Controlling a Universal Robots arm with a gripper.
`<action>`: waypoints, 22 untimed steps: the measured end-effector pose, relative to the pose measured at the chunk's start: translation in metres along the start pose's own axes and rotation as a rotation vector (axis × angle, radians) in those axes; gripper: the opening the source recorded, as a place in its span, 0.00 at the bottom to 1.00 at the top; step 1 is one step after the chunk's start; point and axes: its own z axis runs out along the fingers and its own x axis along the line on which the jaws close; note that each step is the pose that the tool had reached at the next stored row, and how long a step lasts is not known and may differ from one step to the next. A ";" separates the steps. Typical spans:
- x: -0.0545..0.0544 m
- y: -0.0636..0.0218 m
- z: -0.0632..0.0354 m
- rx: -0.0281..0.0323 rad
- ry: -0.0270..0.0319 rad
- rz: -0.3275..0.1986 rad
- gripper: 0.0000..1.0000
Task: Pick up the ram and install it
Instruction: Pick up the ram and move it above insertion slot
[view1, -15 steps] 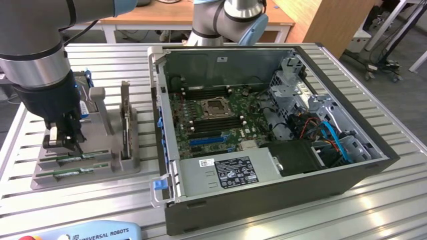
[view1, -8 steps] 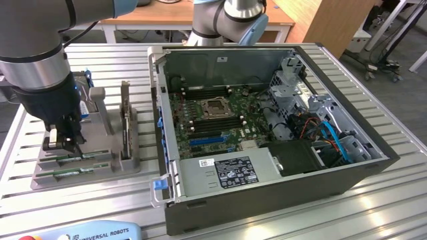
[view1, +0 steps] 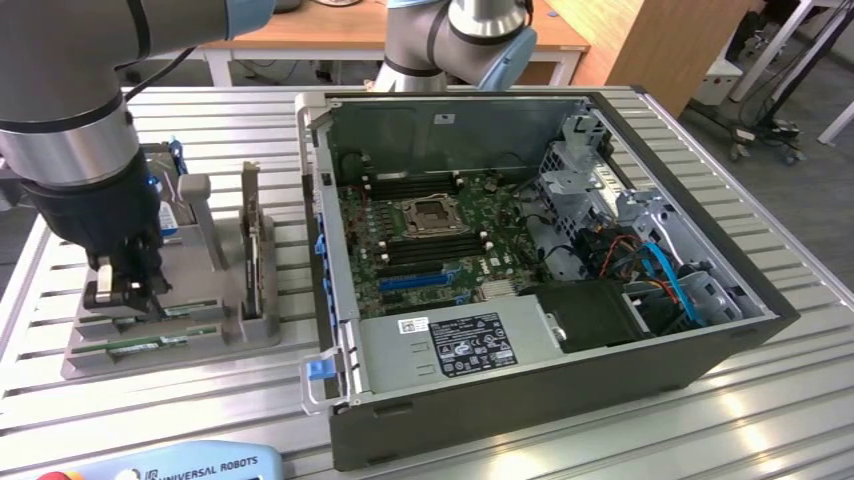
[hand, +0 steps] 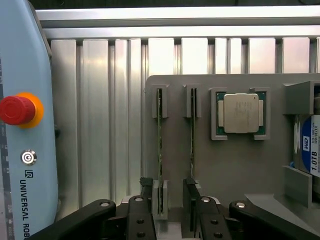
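Note:
Two green ram sticks stand on edge in slots of a grey holder (hand: 225, 165). One ram stick (hand: 159, 135) runs between my gripper's black fingers, and the other ram stick (hand: 192, 135) runs alongside, ending at one finger (hand: 192, 200). My gripper (hand: 167, 202) is open, low over the near end of the first stick, with a gap on each side of it. In the exterior view my gripper (view1: 124, 290) hangs over the holder (view1: 254, 320) at the exterior view's left, just above the ram (view1: 140, 344).
An open computer case (view1: 694, 340) with its motherboard (view1: 427, 225) lies at the exterior view's right of the holder. The holder also carries a square silver processor (hand: 241, 113) and a hard drive (hand: 310, 152). A teach pendant (hand: 20, 150) lies beside the holder.

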 end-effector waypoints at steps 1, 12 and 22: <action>0.001 0.0000 0.0001 0.0000 0.0000 0.000 0.38; 0.004 -0.0002 0.0063 -0.0001 0.0000 0.000 0.38; 0.004 -0.0006 0.0171 -0.0003 0.0000 -0.005 0.38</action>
